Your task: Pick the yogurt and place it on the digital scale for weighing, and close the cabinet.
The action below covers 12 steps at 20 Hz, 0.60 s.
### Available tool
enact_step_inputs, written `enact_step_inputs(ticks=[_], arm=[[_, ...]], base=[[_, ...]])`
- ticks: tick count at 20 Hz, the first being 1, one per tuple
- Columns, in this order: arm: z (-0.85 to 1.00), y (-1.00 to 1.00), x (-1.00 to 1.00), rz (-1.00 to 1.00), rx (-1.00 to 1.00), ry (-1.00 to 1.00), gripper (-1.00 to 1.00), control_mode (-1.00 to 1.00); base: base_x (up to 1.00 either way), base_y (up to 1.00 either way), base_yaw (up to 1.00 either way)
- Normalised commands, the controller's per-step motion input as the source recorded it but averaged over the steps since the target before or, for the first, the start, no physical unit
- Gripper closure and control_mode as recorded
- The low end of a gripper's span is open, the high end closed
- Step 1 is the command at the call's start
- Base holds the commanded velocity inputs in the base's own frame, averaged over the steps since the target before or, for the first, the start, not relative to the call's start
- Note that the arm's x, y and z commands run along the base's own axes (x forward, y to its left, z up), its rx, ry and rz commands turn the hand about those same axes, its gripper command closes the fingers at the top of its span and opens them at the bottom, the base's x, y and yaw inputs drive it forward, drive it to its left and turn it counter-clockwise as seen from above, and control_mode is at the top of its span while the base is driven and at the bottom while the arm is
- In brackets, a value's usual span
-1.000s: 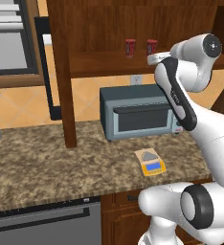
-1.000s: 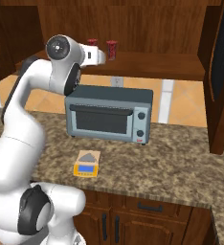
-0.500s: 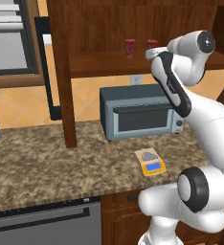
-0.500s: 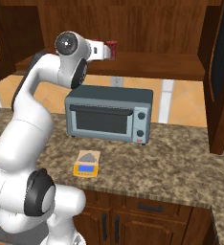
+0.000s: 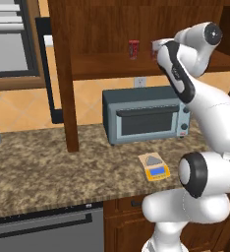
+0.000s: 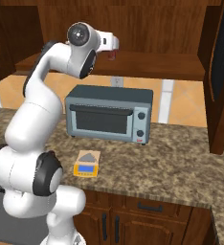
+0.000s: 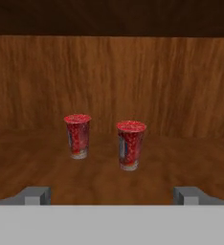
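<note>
On the smooth wooden shelf point(image 7: 42, 162) of the dark brown cabinet point(image 5: 102, 29) stand two small red cups, each a tapered cylinder with a speckled red top and dark markings on its side. In the hand view the left cup point(image 7: 77, 136) sits a little farther back, and the yogurt point(image 7: 130, 144) to its right is nearer the shelf's front edge. The tool point(image 7: 112, 195) has its jaws spread wide and holds nothing; its two blocky grey fingertips point(image 7: 33, 195) rise on either side of both cups, apart from them, with the yogurt roughly midway between them.

Below the shelf, on the mottled brown stone surface point(image 5: 48, 167), a boxy grey toaster oven point(image 5: 144, 118) with a dark glass door stands against the back wall. The flat square scale point(image 5: 155, 167), yellow-edged with a tan plate and blue display strip, lies near the surface's front edge, ahead of the oven. A cabinet door point(image 6: 220, 76) with a black panel stands swung out at the right of the right base view.
</note>
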Motion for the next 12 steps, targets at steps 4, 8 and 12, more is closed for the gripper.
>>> enact_step_inputs(ticks=[4, 8, 12], arm=[[0.00, -0.22, 0.29, 0.00, 0.00, 0.00, -1.00, -1.00], [0.00, -0.10, 0.32, 0.00, 0.01, 0.00, -1.00, -1.00], [0.00, 0.01, 0.42, 0.01, 0.00, 0.00, -1.00, -1.00]], base=[[0.00, 0.00, 0.00], [0.00, 0.00, 0.00], [0.00, 0.00, 0.00]])
